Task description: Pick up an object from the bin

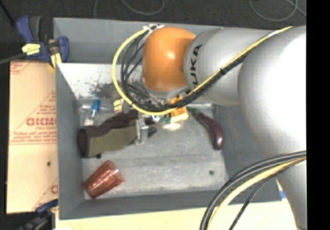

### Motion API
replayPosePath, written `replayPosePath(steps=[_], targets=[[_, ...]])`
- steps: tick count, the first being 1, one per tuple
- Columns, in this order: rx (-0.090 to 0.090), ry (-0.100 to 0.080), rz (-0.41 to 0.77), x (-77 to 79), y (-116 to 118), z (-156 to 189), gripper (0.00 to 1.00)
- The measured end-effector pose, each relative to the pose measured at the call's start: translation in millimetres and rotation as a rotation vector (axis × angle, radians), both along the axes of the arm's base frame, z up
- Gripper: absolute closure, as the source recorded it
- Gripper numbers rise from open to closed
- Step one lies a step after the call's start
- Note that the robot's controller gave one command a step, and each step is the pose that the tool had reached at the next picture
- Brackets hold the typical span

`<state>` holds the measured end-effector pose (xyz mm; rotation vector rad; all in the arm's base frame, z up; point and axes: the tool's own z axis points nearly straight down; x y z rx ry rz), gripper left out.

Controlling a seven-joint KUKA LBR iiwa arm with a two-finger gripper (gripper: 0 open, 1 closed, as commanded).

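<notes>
My gripper (142,132) hangs below the orange wrist cover, left of the bin's middle. Its tip is at the right end of a dark brown and olive cloth piece (105,139), shaped like a sock, that lies flat toward the left wall. Whether it touches the cloth I cannot tell. Just right of the gripper, a small orange and white thing (177,118) peeks out from under the wrist. A dark maroon curved handle-like thing (211,129) lies further right on the bin floor.
A reddish-brown ribbed cup (103,179) lies on its side in the front left corner. A clear plastic thing with a blue part (93,108) sits by the back left wall. The arm covers the bin's back and right side.
</notes>
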<state>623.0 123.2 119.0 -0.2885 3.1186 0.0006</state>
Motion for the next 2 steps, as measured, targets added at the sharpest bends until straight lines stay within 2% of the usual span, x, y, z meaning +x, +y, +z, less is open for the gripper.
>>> replayPosePath(steps=[1,2], targets=[[0.004,0.0,-0.069,-2.5,-6.3,-38.4,0.0],[0.001,-0.003,-0.047,-5.5,-7.7,-47.6,1.0]])
